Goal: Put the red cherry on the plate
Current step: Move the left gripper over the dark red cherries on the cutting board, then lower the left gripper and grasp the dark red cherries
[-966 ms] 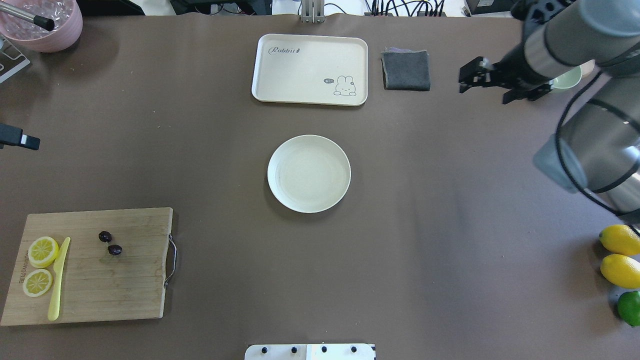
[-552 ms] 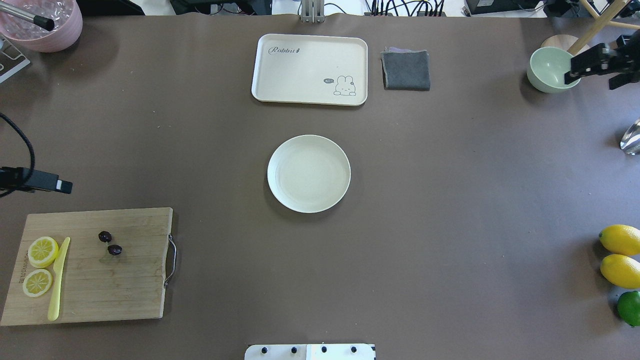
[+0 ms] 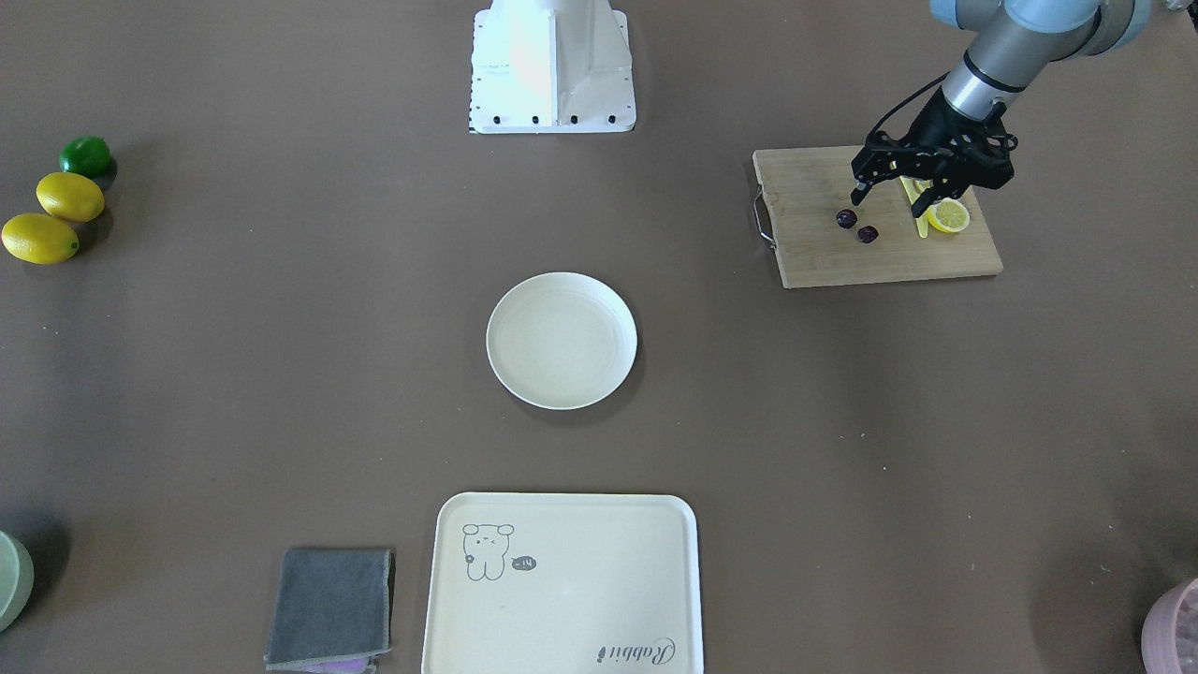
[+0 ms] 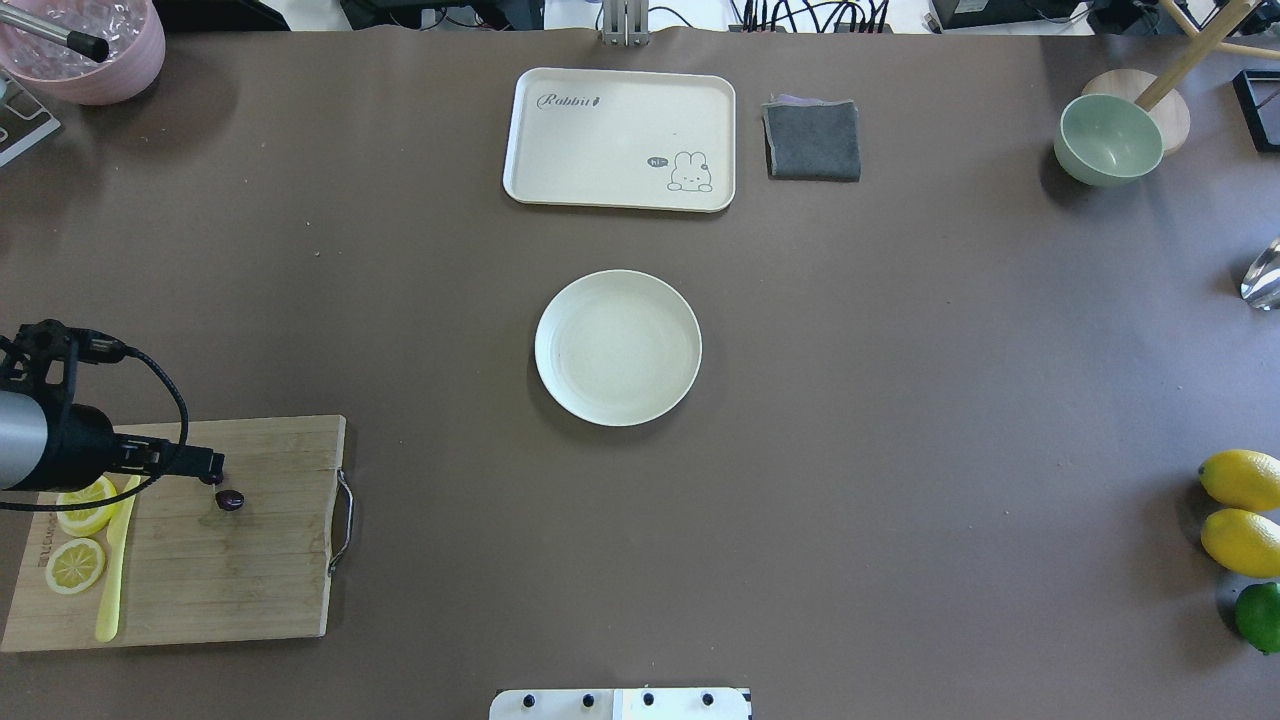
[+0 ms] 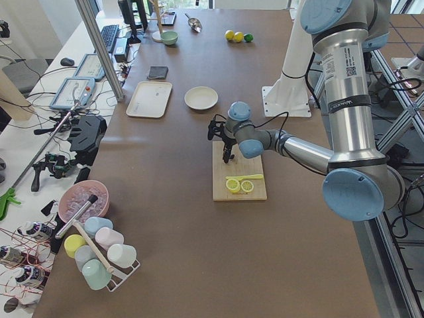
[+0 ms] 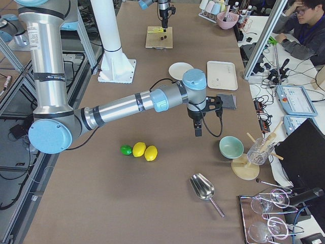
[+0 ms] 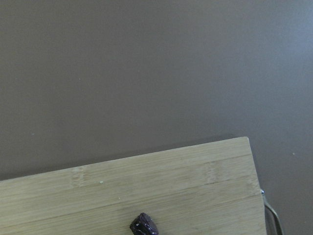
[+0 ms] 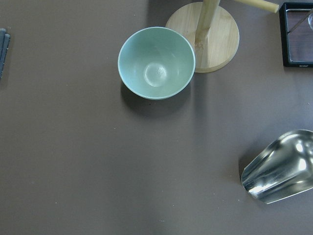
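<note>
Slippage looks likeliest: the left gripper (image 3: 889, 195), fingers spread wide over the bamboo cutting board (image 3: 880, 260), may close off-centre on the tiny round red cherry (image 3: 846, 218) lying there and roll it away, well apart from the plate (image 3: 562, 340).

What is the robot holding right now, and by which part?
Nothing that shows. The left tool hangs open over the tiny dark maroon cherry pair, which lies on the bamboo cutting board. The right tool is open and empty.
</note>
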{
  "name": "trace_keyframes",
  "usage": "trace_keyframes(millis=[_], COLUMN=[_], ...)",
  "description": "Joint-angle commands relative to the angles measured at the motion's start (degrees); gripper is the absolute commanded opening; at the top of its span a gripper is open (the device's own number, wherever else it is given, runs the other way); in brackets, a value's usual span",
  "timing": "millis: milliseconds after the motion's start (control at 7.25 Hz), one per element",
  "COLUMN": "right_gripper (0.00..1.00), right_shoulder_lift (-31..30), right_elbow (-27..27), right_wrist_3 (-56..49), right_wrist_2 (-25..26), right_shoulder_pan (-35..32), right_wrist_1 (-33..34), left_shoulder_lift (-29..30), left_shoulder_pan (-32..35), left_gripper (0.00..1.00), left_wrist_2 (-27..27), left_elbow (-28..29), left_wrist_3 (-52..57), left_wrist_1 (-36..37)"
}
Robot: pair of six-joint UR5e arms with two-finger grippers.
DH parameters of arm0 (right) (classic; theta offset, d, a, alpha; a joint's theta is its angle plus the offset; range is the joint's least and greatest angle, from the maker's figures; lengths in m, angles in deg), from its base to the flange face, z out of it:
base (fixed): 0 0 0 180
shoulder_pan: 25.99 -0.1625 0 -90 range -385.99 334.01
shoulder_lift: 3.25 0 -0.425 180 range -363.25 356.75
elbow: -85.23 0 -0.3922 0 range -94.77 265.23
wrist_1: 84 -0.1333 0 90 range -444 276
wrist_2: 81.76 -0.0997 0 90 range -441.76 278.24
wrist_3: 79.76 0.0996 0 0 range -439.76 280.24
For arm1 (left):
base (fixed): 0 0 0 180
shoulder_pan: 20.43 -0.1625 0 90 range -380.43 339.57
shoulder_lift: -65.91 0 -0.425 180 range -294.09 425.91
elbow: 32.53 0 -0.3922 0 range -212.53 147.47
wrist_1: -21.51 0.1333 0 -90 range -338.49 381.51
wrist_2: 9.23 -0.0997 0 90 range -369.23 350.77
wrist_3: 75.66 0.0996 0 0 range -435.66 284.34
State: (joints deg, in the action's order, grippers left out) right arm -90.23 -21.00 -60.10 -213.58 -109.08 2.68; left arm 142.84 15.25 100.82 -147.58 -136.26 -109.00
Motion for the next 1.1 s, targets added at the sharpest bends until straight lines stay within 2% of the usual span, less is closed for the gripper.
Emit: trace_keyframes(millis=[0, 276, 414, 552, 828, 966], right_gripper=[1.0, 1.0, 1.0, 1.0, 1.0, 1.0], right_shoulder_lift=[-0.5, -0.5, -0.5, -0.4, -0.4, -0.4], right_elbow=[0.1, 0.1, 0.1, 0.2, 0.2, 0.2], right_wrist_3=[-0.4, -0.3, -0.3, -0.3, -0.3, -0.3], right_wrist_2=[0.0, 0.0, 0.1, 0.1, 0.1, 0.1], right_shoulder_pan=[-0.2, -0.2, -0.2, -0.2, -0.2, -0.2], right_wrist_1=[0.0, 0.0, 0.0, 0.0, 0.0, 0.0], left_shoulder_lift=[2.2, 4.8, 4.8, 4.6, 4.5, 4.0], left_shoulder_pan=[-2.8, -2.8, -2.8, -2.7, -2.7, -2.7], left_gripper=[0.8, 0.8, 0.8, 0.69, 0.37, 0.35], left_wrist_2=[-3.8, -3.9, -3.9, -3.8, -3.8, -3.9], left_elbow=[3.9, 7.0, 6.7, 6.3, 6.2, 6.2], left_wrist_3=[0.1, 0.2, 0.2, 0.2, 0.1, 0.2], left_wrist_1=[0.0, 0.0, 0.0, -0.1, 0.0, 0.0])
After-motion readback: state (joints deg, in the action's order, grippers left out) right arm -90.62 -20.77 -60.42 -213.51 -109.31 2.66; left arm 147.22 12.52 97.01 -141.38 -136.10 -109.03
